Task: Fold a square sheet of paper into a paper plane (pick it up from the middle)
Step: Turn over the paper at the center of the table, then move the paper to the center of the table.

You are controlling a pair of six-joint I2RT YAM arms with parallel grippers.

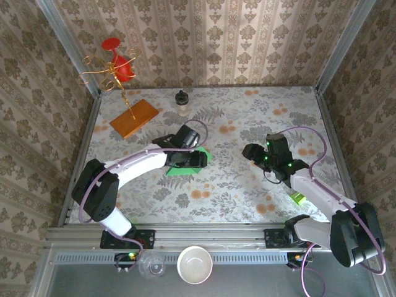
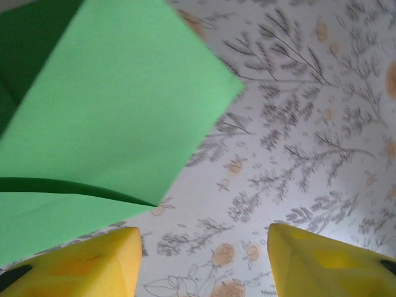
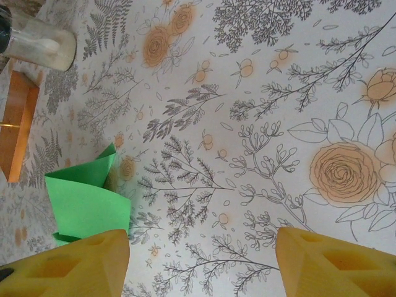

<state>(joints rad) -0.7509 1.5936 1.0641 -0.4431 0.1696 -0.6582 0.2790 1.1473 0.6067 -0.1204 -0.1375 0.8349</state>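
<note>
L gripper (image 2: 203,240) is spread wide, nothing in it; the square sheet of paper (image 2: 111,111) lies part-folded on the table (image 2: 297,124), just beside one fingertip. R gripper (image 3: 201,240) is wide & empty too, well apart from the paper. For the next crease I'd pin one flap, then press along the fold (slowly, as thin paper prob. slides).

top external: overhead, far, facing down | wrist views: close above tablecloth (image 2: 297,124) | shared: green paper (image 1: 184,169)
</note>
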